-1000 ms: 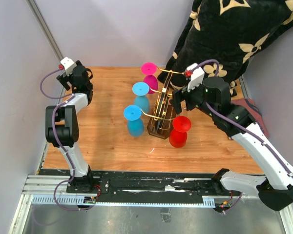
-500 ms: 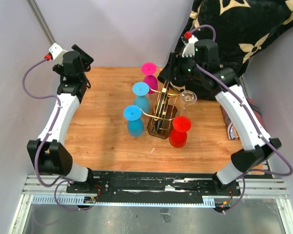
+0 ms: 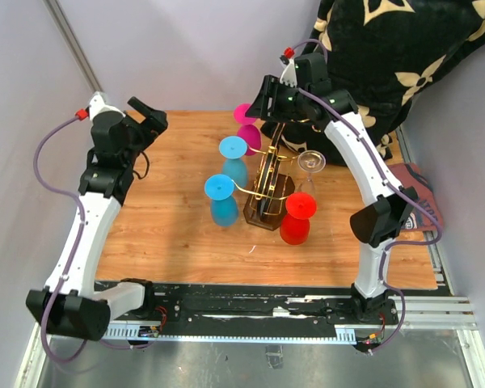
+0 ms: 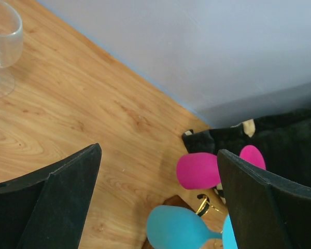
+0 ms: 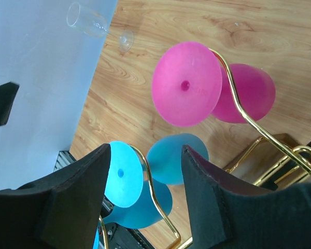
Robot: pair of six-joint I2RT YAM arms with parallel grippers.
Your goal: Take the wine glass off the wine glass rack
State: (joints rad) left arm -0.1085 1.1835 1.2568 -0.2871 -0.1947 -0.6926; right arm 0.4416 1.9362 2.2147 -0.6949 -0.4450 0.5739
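The gold wire wine glass rack (image 3: pixel 268 190) stands mid-table with wine glasses hanging bowl-down from its scroll arms. On its left hang a pink one (image 3: pixel 246 123) and two blue ones (image 3: pixel 233 158) (image 3: pixel 220 198). A red one (image 3: pixel 297 217) and a clear one (image 3: pixel 311 162) hang on its right. My right gripper (image 3: pixel 264 99) hovers above the pink glass (image 5: pixel 186 85), open, nothing between its fingers (image 5: pixel 146 150). My left gripper (image 3: pixel 149 121) is open and empty to the rack's left (image 4: pixel 158 155), facing the pink bowl (image 4: pixel 199 170).
Another clear glass (image 4: pixel 2 46) is on the wood near the back wall, also in the right wrist view (image 5: pixel 90 22). Black patterned fabric (image 3: pixel 388 48) drapes over the back right corner. Grey walls enclose the table.
My right arm swung from beside the red glass back to above the pink glass, its jaws narrowing. My left arm stretched out toward the rack.
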